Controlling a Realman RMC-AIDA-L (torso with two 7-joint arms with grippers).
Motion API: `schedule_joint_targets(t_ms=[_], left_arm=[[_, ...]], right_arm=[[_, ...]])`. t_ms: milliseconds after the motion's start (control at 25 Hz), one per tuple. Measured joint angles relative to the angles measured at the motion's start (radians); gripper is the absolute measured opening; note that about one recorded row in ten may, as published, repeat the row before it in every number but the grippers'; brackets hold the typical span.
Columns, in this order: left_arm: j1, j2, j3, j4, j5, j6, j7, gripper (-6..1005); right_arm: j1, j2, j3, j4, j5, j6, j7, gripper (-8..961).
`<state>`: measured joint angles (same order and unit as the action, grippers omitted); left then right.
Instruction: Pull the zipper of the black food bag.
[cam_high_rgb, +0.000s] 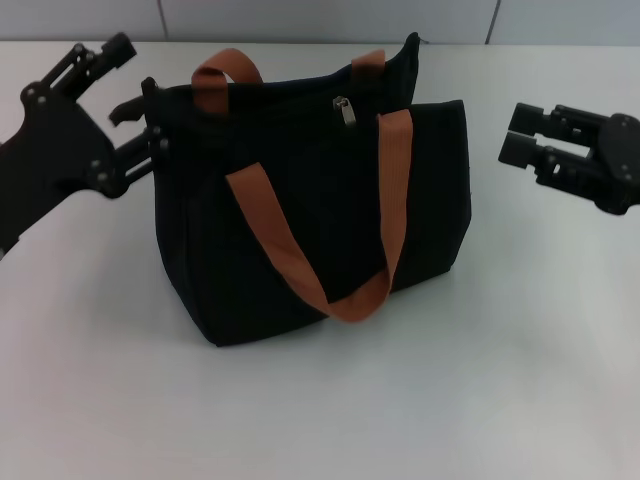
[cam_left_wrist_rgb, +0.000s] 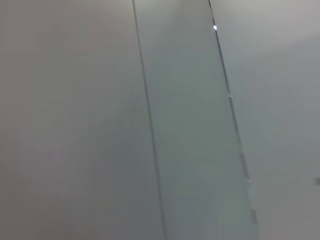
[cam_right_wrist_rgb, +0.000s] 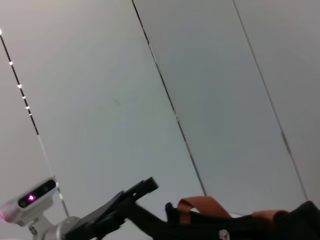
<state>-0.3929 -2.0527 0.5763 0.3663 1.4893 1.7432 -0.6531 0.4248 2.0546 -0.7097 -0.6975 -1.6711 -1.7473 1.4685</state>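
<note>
The black food bag stands upright on the white table, its two rust-brown straps draped over the front and back. The zipper, a small silver pull tab, hangs on the top zip line near the middle. My left gripper is open at the bag's left top corner, with its lower finger against the bag's end. My right gripper hovers open to the right of the bag, apart from it. The right wrist view shows the bag's top, the zipper and the left gripper farther off.
The white table stretches in front of the bag. A pale panelled wall rises behind it. The left wrist view shows only wall panels with thin seams.
</note>
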Motion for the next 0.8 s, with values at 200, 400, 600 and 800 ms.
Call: schedule_joint_targets(t_ms=[200,400,600,800], left_arm=[[0.018,0.021,0.043,0.065,0.053,0.012,-0.144,754],[0.019,0.054,0.058,0.108,0.130,0.073,-0.305,808],[0.021,0.074,0.058,0.167,0.158,0.143,-0.418,807],[0.027,0.082,0.057,0.165,0.166,0.240,-0.434,806]], right_arm=[[-0.002,0.000,0.012,0.060,-0.003,0.000,-0.107,562],[-0.014,0.007,0.007,0.066,-0.007,0.000,-0.169,570],[-0.015,0.008,0.006,0.077,-0.016,0.009,-0.195,579],[-0.015,0.009,0.001,0.111,-0.024,0.005,-0.257,587]])
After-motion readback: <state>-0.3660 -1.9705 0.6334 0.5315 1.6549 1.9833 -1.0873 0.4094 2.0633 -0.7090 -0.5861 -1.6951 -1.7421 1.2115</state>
